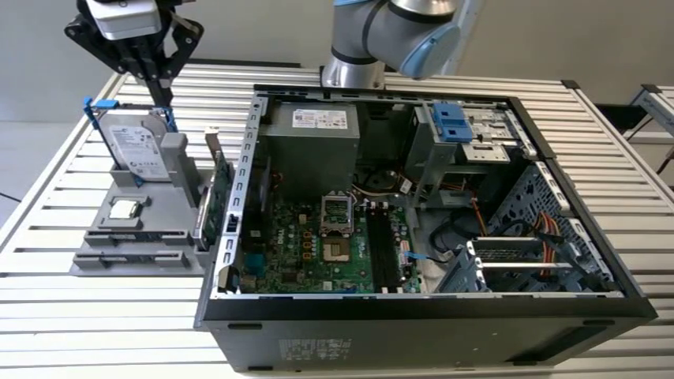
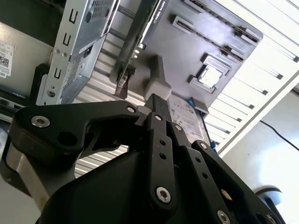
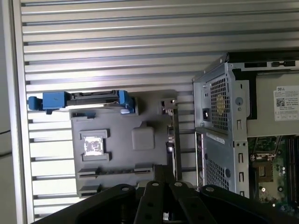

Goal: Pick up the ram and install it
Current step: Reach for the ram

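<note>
My gripper (image 1: 163,99) hangs shut over the back of the grey holder tray (image 1: 106,264) on the exterior view's left, with nothing visible between its black fingers (image 2: 156,105). It is well above the tray, over the upright hard drive (image 1: 137,146). In the tray's front slot lies a long narrow dark strip that looks like the ram (image 1: 129,235), also seen in the first wrist view as the ram (image 3: 117,171), far from the gripper (image 3: 163,169). The open computer case (image 1: 252,158) with its green motherboard (image 1: 316,249) stands to the exterior view's right of the tray.
The tray also holds a square processor chip (image 1: 125,209) and a green expansion card (image 1: 219,201) standing on edge beside the case wall. The arm's base (image 1: 353,71) rises behind the case. All of this rests on a slatted metal table (image 1: 63,316).
</note>
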`<state>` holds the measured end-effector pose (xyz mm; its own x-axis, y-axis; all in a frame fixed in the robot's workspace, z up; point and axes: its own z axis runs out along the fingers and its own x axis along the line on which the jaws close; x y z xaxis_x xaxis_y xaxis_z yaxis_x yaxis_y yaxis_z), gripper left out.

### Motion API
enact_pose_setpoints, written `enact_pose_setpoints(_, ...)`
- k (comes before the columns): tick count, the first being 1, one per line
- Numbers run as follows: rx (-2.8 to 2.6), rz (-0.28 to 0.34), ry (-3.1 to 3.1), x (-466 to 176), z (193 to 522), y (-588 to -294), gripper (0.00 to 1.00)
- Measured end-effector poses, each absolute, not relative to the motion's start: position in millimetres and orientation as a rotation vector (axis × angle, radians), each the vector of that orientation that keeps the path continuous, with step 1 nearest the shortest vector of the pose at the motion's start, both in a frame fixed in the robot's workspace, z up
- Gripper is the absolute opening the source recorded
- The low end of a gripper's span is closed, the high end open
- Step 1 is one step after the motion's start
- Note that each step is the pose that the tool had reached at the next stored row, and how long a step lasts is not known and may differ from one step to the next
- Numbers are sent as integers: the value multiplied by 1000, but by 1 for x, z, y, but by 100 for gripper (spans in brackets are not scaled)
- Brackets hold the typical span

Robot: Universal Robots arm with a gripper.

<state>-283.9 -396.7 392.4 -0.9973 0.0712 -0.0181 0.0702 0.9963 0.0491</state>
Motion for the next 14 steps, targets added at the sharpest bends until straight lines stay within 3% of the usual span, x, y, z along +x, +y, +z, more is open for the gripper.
enact_pose_setpoints(14,110,76,3119,-296,392,-397,0)
